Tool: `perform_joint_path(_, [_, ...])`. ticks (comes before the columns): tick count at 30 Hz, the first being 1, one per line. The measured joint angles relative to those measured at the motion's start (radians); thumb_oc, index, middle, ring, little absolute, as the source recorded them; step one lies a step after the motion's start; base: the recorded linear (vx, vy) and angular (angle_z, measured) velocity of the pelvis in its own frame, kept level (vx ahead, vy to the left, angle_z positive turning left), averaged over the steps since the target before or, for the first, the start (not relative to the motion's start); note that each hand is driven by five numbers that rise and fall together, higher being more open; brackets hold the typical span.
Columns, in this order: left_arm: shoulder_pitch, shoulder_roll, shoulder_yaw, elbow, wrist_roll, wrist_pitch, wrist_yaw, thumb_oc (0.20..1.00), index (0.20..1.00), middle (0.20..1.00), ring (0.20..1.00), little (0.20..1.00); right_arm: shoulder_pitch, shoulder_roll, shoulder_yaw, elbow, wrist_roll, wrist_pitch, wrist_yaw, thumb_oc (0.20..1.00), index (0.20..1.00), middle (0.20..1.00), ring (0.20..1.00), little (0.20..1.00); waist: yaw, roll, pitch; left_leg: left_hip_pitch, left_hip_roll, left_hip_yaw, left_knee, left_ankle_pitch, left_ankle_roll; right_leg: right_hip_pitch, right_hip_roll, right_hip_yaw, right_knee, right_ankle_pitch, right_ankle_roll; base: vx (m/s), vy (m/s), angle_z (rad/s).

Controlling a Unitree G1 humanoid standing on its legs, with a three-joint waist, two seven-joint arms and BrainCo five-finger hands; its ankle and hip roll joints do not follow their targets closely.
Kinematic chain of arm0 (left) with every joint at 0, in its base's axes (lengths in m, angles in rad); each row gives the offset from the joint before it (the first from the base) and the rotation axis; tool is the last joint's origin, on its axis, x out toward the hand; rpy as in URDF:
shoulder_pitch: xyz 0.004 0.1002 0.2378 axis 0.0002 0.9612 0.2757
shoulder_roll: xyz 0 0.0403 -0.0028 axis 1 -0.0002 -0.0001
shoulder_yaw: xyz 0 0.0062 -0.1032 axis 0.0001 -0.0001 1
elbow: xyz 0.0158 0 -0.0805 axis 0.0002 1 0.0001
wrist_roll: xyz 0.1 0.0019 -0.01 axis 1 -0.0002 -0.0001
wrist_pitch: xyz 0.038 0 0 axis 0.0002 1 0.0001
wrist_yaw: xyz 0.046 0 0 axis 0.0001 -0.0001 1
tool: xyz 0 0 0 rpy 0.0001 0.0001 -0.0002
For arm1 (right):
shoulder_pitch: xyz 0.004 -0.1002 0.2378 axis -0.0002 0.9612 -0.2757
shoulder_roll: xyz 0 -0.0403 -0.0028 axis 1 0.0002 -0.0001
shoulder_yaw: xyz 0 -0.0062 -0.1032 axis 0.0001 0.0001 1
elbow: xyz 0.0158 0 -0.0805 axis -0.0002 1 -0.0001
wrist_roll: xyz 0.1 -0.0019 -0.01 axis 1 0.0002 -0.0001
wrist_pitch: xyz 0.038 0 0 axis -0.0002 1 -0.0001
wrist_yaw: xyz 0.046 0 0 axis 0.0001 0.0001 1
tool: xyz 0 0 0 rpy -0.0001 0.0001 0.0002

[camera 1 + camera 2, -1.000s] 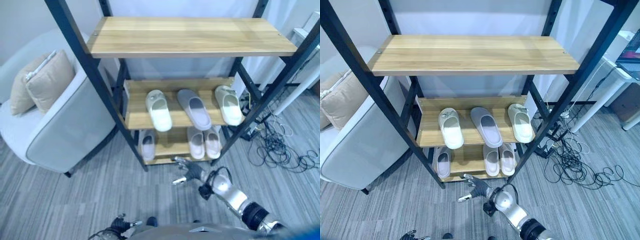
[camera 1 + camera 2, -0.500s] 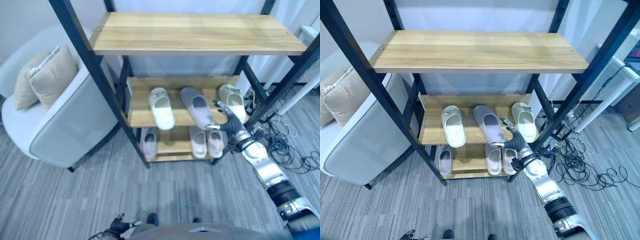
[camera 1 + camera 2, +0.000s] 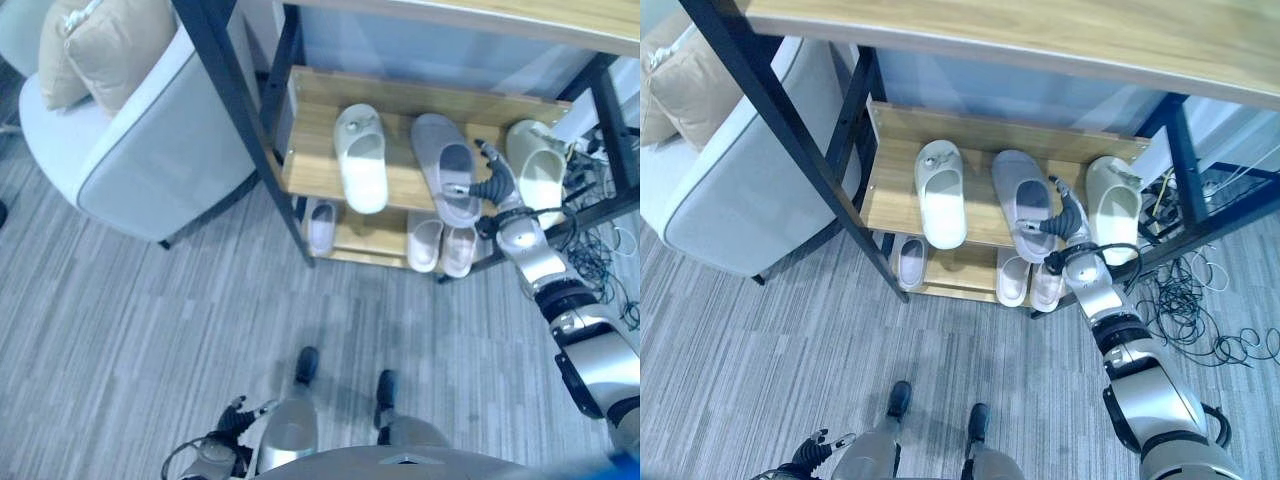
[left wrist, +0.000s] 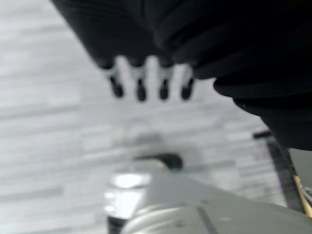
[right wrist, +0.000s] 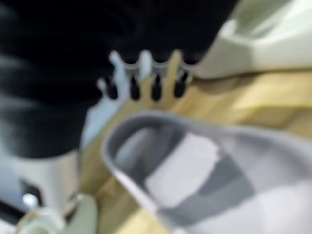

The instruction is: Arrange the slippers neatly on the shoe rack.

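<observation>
On the middle shelf (image 3: 890,190), the right hand (image 3: 1068,222), fingers spread, hovered at the grey slipper (image 3: 1023,203)'s 3 o'clock side; straightening it seemed next.

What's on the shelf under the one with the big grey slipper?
Three slippers sit on the lower shelf: a small grey slipper at the left and a pale pair at the right. Their back ends are hidden by the middle shelf above them.

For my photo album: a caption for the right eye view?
Open right robot hand beside the grey slipper on the shoe rack.
</observation>
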Motion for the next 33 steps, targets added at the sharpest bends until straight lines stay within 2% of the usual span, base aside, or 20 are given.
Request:
perform_joint_path(1, [-0.004, 0.0, -0.006, 0.007, -0.009, -0.001, 0.002, 1.0, 1.0, 1.0, 1.0, 1.0, -0.034, -0.018, 0.03, 0.029, -0.023, 0.005, -0.013, 1.0, 1.0, 1.0, 1.0, 1.0, 0.004, 0.001, 0.005, -0.007, 0.0, -0.001, 0.0, 0.0, 0.0, -0.008, 0.0, 0.001, -0.001, 0.0, 0.0, 0.03, 0.017, 0.04])
perform_joint_path(4, [0.001, -0.001, -0.006, 0.018, -0.027, 0.001, 0.005, 1.0, 1.0, 1.0, 1.0, 1.0, -0.037, -0.051, 0.022, 0.026, -0.062, 0.015, -0.047, 1.0, 1.0, 1.0, 1.0, 1.0, 0.009, 0.001, 0.007, -0.018, -0.001, -0.002, -0.001, 0.001, 0.0, -0.016, 0.0, 0.0, 0.001, 0.0, 0.0, 0.06, 0.012, 0.04])
perform_joint_path(6, [-0.001, 0.0, -0.007, 0.017, -0.033, -0.003, 0.026, 1.0, 1.0, 1.0, 1.0, 1.0, -0.037, -0.055, -0.056, 0.027, -0.055, 0.015, -0.088, 1.0, 1.0, 1.0, 1.0, 1.0, 0.008, 0.002, 0.007, -0.03, -0.002, -0.005, -0.002, 0.001, 0.001, -0.027, -0.001, -0.001, 0.001, 0.0, 0.0, 0.05, -0.011, 0.02])
perform_joint_path(9, [-0.003, 0.0, -0.024, 0.012, -0.035, -0.01, 0.046, 1.0, 1.0, 1.0, 1.0, 1.0, -0.033, -0.073, -0.06, 0.044, -0.018, 0.017, -0.118, 1.0, 1.0, 1.0, 1.0, 1.0, 0.002, 0.003, 0.008, -0.031, -0.001, -0.007, -0.002, 0.001, 0.001, -0.028, 0.0, -0.002, 0.001, 0.0, 0.0, 0.0, 0.0, 0.0])
perform_joint_path(17, [-0.007, 0.004, -0.051, -0.016, -0.056, -0.026, 0.066, 1.0, 1.0, 1.0, 1.0, 1.0, -0.046, -0.06, -0.062, 0.204, 0.099, 0.004, -0.107, 1.0, 1.0, 1.0, 1.0, 1.0, 0.01, 0.01, 0.009, -0.036, -0.002, -0.013, -0.001, 0.004, -0.002, -0.032, 0.0, -0.007, -0.003, 0.0, 0.0, 0.0, -0.002, 0.01])
perform_joint_path(24, [-0.007, 0.003, -0.052, 0.022, -0.058, -0.027, 0.062, 1.0, 1.0, 1.0, 1.0, 1.0, -0.08, -0.062, -0.045, 0.215, 0.139, 0.002, -0.076, 1.0, 1.0, 1.0, 1.0, 1.0, 0.011, 0.02, 0.004, -0.102, -0.003, -0.032, 0.007, 0.015, -0.005, -0.084, 0.001, -0.028, 0.0, 0.004, -0.002, 0.0, 0.007, 0.07])
perform_joint_path(27, [-0.006, 0.003, -0.053, 0.025, -0.057, -0.025, 0.06, 1.0, 1.0, 1.0, 1.0, 1.0, -0.087, -0.065, -0.045, 0.216, 0.139, 0.002, -0.075, 1.0, 1.0, 1.0, 1.0, 1.0, 0.034, 0.024, 0.005, -0.106, -0.003, -0.034, 0.006, 0.016, -0.005, -0.086, 0.001, -0.031, 0.001, 0.003, -0.002, 0.0, 0.006, 0.05])
perform_joint_path(33, [-0.01, 0.004, -0.074, 0.02, -0.057, -0.031, 0.06, 1.0, 1.0, 1.0, 1.0, 1.0, -0.149, -0.077, -0.03, 0.238, 0.161, 0.002, -0.076, 1.0, 1.0, 1.0, 1.0, 1.0, 0.038, 0.03, 0.005, -0.14, -0.006, -0.057, 0.01, 0.021, -0.007, -0.109, 0.001, -0.049, 0.001, 0.004, -0.002, 0.0, 0.014, 0.07])
